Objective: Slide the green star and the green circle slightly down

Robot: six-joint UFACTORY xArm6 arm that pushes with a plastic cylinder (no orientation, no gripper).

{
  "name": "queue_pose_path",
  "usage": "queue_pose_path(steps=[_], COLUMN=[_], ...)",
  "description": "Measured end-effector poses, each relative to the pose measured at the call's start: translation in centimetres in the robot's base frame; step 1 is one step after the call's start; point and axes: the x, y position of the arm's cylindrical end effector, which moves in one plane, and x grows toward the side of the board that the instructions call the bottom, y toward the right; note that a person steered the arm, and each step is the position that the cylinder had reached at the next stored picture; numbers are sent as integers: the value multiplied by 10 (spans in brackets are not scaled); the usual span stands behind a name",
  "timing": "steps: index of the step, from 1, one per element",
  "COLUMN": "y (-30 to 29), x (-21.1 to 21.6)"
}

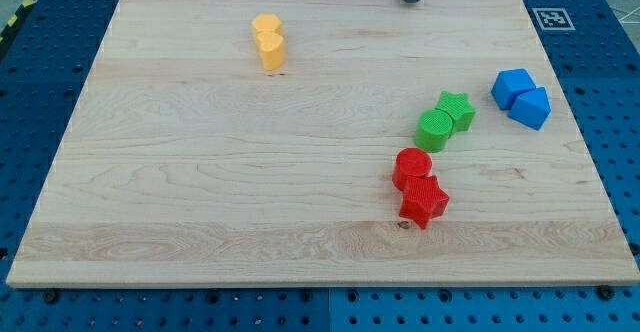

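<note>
The green star [456, 109] lies right of centre on the wooden board [200, 172], touching the green circle [434, 130] just below and left of it. My tip [411, 0] shows at the view's top edge, well above both green blocks and slightly left of them, touching no block.
A red circle [411, 167] and a red star [424, 201] lie together just below the green circle. Two blue blocks [521, 97] sit at the right, close to the green star. Two yellow blocks [269, 40] lie at the upper left. A marker tag [551, 17] is at the top right corner.
</note>
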Motion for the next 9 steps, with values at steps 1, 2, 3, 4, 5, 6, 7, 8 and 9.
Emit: queue_pose_path(steps=[1,2,3,4,5,6,7,8,9], y=[4,22,46,64,52,29,26,26,21], x=[32,59,84,104,131,161,179,192,204])
